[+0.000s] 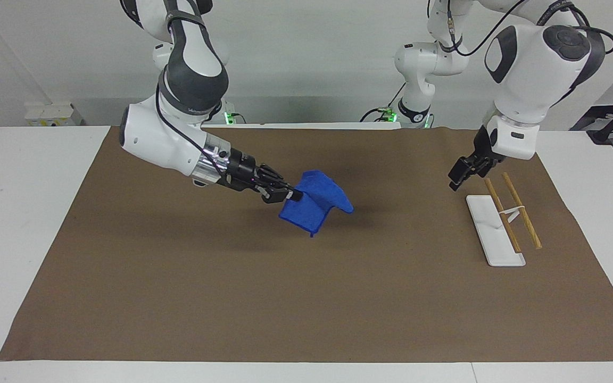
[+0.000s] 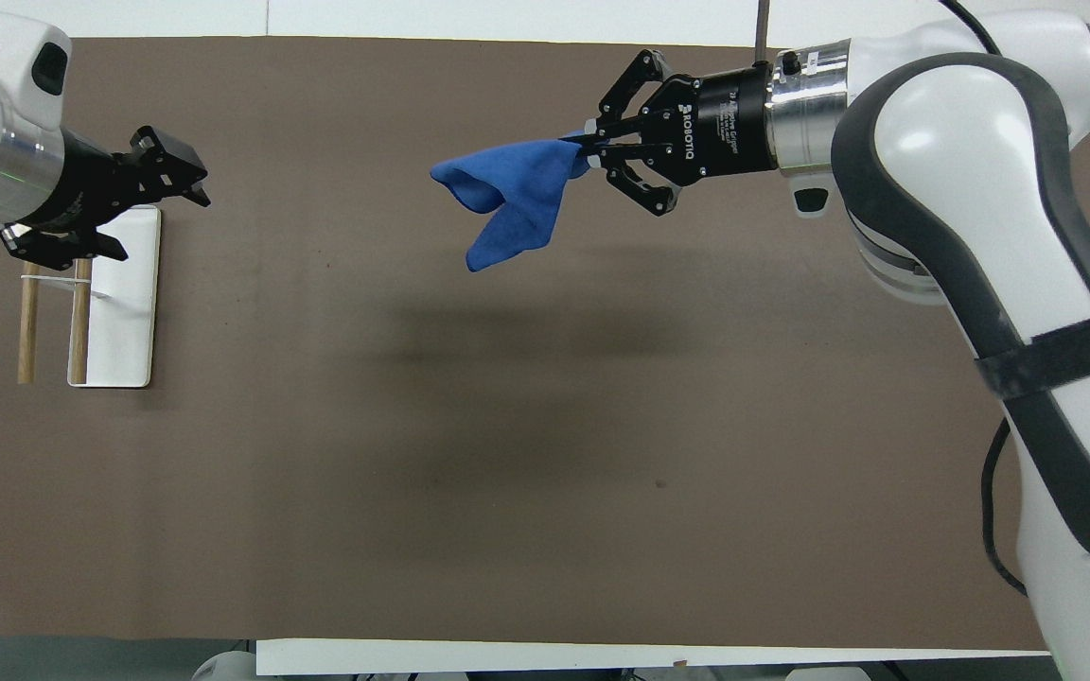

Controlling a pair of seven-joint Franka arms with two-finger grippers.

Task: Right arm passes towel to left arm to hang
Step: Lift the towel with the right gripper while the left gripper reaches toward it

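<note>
Brown matting [image 1: 306,298] covers your counter [image 1: 14,213]. At upper centre of the overhead frame your right end effector [image 2: 592,148] pinches the towel [image 2: 512,194] by one edge — it hangs in the air. Your left end effector [image 1: 456,178] hovers spread beside the rack [image 1: 500,226] — at the facing frame's right.
</note>
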